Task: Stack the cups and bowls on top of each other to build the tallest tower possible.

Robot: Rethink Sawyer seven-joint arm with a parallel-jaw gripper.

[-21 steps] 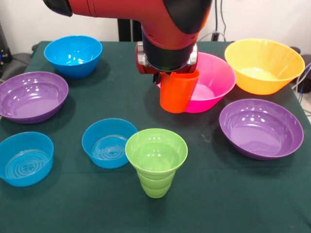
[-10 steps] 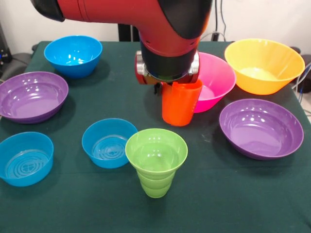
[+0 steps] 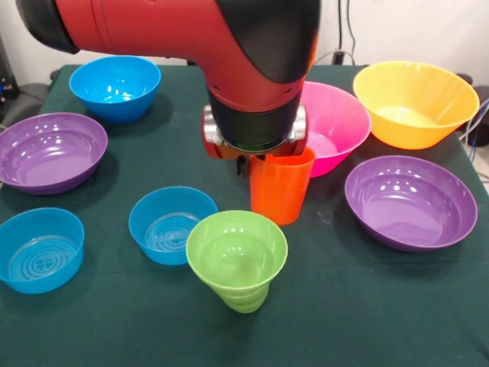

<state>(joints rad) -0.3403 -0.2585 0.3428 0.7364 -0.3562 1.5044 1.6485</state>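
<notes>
At the frame's centre the plain glossy orange plastic cup (image 3: 280,188) hangs upright, grasped at its rim by the gripper (image 3: 263,159) of the red and black arm (image 3: 191,38), just behind the tilted ridged lime green plastic cup (image 3: 236,260) on the dark green surface (image 3: 359,306), with the large pink plastic bowl (image 3: 340,126) behind it.

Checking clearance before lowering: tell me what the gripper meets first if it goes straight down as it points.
The gripper holds the plain orange plastic cup; going down, that cup meets the ridged lime green cup first, though depth is uncertain.
</notes>
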